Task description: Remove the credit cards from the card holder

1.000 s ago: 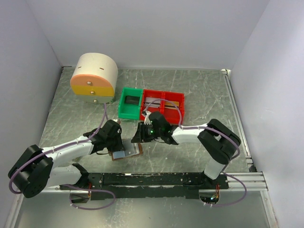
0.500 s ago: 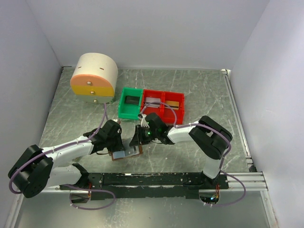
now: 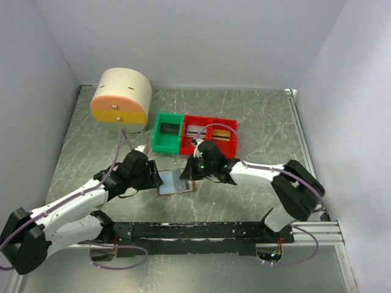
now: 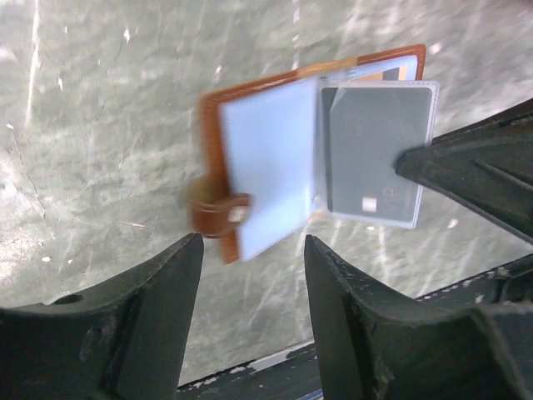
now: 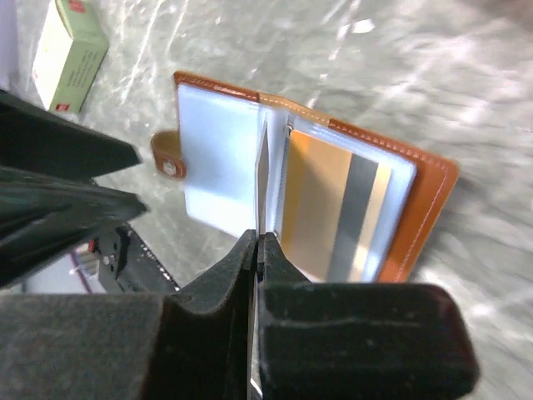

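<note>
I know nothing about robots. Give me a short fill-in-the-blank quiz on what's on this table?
The bin beside the red bins is coloured ____.
The right gripper's jaws are shut on a clear sleeve of the card holder, and the card in it is ____.
The left gripper's jaws stand ____, holding nothing.
Missing words: green; grey; open.

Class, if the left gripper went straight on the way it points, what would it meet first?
Most likely the card holder, at its brown tab, just ahead between the open fingers; depth is unclear.
</note>
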Motion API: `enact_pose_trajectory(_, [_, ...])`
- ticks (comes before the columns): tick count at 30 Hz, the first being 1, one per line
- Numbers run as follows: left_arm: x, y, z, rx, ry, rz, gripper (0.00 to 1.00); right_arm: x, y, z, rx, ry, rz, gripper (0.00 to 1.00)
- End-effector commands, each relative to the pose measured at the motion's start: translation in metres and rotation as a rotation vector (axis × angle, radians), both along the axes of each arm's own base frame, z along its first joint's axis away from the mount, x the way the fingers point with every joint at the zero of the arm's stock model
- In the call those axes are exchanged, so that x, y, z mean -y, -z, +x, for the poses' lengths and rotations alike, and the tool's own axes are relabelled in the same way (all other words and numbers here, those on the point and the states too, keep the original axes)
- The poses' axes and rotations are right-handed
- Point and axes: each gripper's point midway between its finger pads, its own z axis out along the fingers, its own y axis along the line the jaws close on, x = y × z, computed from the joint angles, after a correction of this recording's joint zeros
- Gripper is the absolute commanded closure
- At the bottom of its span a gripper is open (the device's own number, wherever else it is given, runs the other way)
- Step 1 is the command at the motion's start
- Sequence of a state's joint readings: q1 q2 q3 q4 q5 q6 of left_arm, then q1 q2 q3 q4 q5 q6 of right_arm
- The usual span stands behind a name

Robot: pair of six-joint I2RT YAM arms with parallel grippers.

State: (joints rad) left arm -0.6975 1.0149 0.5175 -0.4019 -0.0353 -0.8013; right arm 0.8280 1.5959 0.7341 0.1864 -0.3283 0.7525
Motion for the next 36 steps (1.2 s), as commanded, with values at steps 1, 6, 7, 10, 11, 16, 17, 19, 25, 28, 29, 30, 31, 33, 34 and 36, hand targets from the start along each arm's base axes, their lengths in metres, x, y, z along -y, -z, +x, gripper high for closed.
enact_pose_trajectory(1, [-0.004,-0.03,0.007,0.067,-0.022,-0.002,0.35,0.053,0.007,0.002,0.048,0.061,-0.206,1.0])
enact_pose_trajectory(6, [-0.006,-0.036,0.008,0.086,-0.027,0.001,0.34,0.089,0.005,-0.003,0.033,0.12,-0.38,1.0])
enact_pose_trajectory(7, [-0.007,-0.035,0.008,0.085,-0.028,0.003,0.33,0.091,0.002,-0.001,0.029,0.136,-0.408,1.0])
enact_pose_trajectory(10, [-0.007,-0.029,0.007,0.077,-0.029,0.005,0.32,0.102,0.003,0.0,0.011,0.193,-0.536,1.0])
enact_pose_trajectory(11, [-0.007,-0.026,0.006,0.071,-0.028,0.006,0.32,0.102,0.003,0.001,0.012,0.201,-0.57,1.0])
enact_pose_trajectory(16, [-0.009,-0.022,0.003,0.061,-0.035,0.007,0.32,0.078,0.001,0.008,0.033,0.207,-0.661,0.96])
enact_pose_trajectory(17, [-0.01,-0.022,0.004,0.062,-0.043,0.01,0.31,0.075,0.001,0.011,0.04,0.22,-0.686,0.94])
enact_pose_trajectory(19, [-0.014,-0.023,0.005,0.073,-0.063,0.01,0.31,0.064,0.001,0.014,0.05,0.224,-0.719,0.92])
enact_pose_trajectory(25, [-0.018,-0.027,0.004,0.087,-0.106,-0.011,0.3,0.008,0.005,0.014,0.056,0.125,-0.628,0.84])
enact_pose_trajectory(28, [-0.021,-0.027,0.003,0.089,-0.117,-0.006,0.3,-0.012,0.007,0.009,0.05,0.066,-0.549,0.77])
enact_pose_trajectory(29, [-0.023,-0.027,0.003,0.092,-0.123,-0.003,0.3,-0.017,0.006,0.008,0.049,0.054,-0.521,0.75])
enact_pose_trajectory(30, [-0.024,-0.027,0.003,0.091,-0.126,-0.001,0.3,-0.02,0.004,0.008,0.053,0.046,-0.498,0.71])
enact_pose_trajectory(31, [-0.025,-0.027,0.002,0.091,-0.127,-0.001,0.3,-0.022,0.003,0.006,0.055,0.034,-0.476,0.68])
enact_pose_trajectory(33, [-0.024,-0.027,0.001,0.089,-0.122,-0.004,0.3,-0.028,-0.004,0.004,0.068,0.016,-0.426,0.67])
enact_pose_trajectory(34, [-0.023,-0.027,0.0,0.087,-0.117,-0.006,0.3,-0.028,-0.007,0.004,0.077,0.017,-0.402,0.66])
enact_pose_trajectory(36, [-0.021,-0.027,0.0,0.086,-0.105,-0.015,0.29,-0.031,-0.018,0.005,0.095,0.017,-0.336,0.64])
